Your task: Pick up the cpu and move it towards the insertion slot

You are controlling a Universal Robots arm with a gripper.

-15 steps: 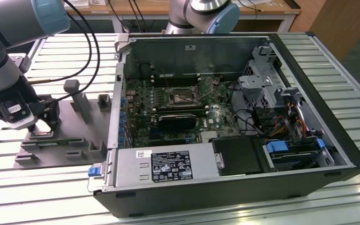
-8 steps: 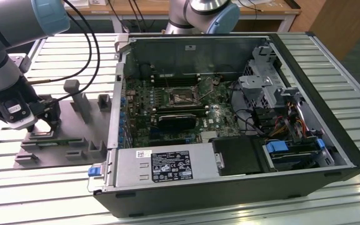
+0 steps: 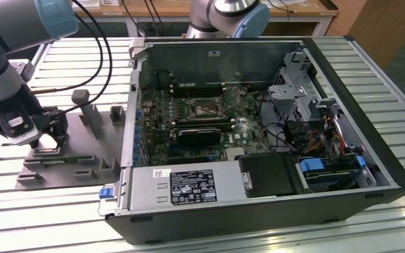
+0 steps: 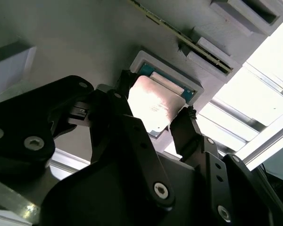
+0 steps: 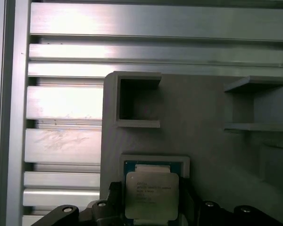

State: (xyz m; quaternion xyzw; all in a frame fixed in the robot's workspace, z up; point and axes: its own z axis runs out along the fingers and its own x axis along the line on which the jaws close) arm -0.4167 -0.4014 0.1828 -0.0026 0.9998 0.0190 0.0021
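Black gripper [image 4: 155,108] up close in the second wrist view, open around the cpu [image 4: 153,101], one of the fingers [image 4: 186,127] beside each of two opposite edges of the chip. Same in the first wrist view: gripper [image 5: 151,193] flanking the cpu [image 5: 152,195], silver lid up, several lines of faint dark print across it, too small to make out. Directly beneath the gripper, a grey-rimmed square pocket [image 5: 154,162], set into the grey fixture plate [image 5: 203,141]; chip resting in that pocket. Beyond the gripper on the same plate, two open grey brackets, then the ribbed aluminium table [image 5: 61,103]. Seen from the exterior view, gripper [image 3: 44,139] low over the fixture plate [image 3: 83,158], a small white tag on its body, black cables [image 3: 100,52] looping above the arm. Well apart from the gripper, toward the exterior view's right, the open computer case [image 3: 357,132] with the insertion slot [image 3: 204,108], a shiny metal frame around a dark centre, on the green board. Between gripper and slot, the case's metal side wall; alongside it the power supply [image 3: 181,190] with a black-and-white printed label and a small white sticker.
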